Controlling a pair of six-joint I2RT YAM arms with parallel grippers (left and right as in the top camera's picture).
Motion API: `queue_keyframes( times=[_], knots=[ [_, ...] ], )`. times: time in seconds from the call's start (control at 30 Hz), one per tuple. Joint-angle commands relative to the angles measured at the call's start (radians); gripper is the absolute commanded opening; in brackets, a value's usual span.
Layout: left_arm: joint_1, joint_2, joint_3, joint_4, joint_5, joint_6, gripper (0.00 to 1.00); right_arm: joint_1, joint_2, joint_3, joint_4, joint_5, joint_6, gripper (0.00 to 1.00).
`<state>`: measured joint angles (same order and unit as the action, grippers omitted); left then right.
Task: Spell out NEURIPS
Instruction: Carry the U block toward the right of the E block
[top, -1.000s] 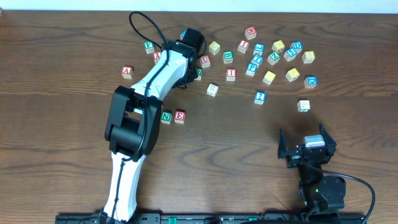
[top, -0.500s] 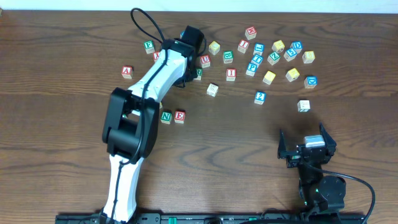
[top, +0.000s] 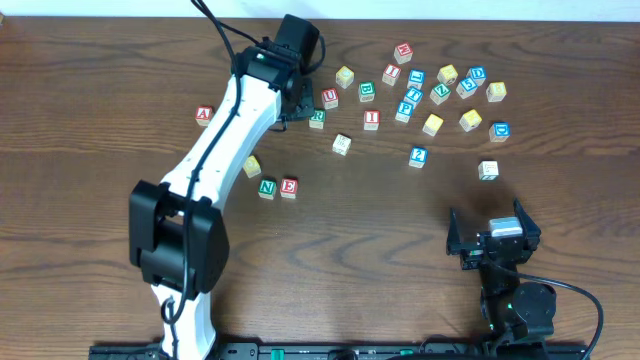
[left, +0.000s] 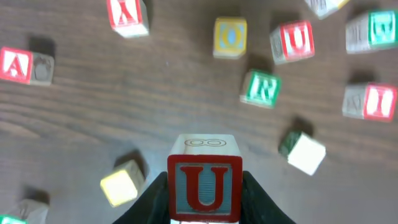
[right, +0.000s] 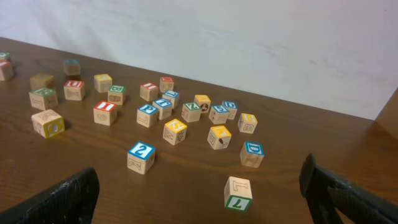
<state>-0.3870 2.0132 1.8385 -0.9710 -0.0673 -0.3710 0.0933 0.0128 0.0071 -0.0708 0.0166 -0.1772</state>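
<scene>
The left tool (left: 206, 200) was clenched on a red U cube (left: 204, 182), which it appeared to hold clear of the tabletop (top: 400, 250) — a judgement from how small the cubes beneath it looked. The start of the word, a green N cube (top: 267, 187) touching a red E cube (top: 289, 187), lay on the robot's side of the tool. The vacant place just beside E's right face seemed to be where the U was bound. A cube has no long axis to line up, so the move looked to turn on carrying it toward the base and setting the U upright like its neighbours. The left arm was far nearer that row. The right tool (top: 492, 238) sat spread wide and empty, well apart by the near edge.

Counted: two arms, two cubes placed, one in the grip, and five letters, the U among them, not yet set. Two red U's were in sight — the held one and a second U cube (left: 292, 40) lying near a green R cube (left: 261, 87), with one red I cube (left: 370, 102) further right. Roughly two dozen cubes lay loose, with some perhaps hidden under the arm.
</scene>
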Motion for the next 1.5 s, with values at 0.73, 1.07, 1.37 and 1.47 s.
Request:
queue_keyframes(
  times=[0.73, 1.07, 1.37, 1.47],
  knots=[
    [-0.23, -0.056, -0.277, 0.04, 0.003, -0.024, 0.24, -0.009, -0.005, -0.002, -0.004, -0.001, -0.007, 0.99],
    [-0.253, -0.056, -0.364, 0.113, 0.002, -0.06, 0.22, -0.009, -0.005, -0.002, -0.004, -0.001, -0.007, 0.99],
    [-0.253, -0.056, -0.428, 0.152, -0.023, -0.066, 0.22, -0.009, -0.005, -0.002, -0.004, -0.001, -0.007, 0.99],
    [-0.253, -0.056, -0.455, 0.181, -0.023, -0.072, 0.22, -0.009, -0.005, -0.002, -0.004, -0.001, -0.007, 0.99]
  ],
)
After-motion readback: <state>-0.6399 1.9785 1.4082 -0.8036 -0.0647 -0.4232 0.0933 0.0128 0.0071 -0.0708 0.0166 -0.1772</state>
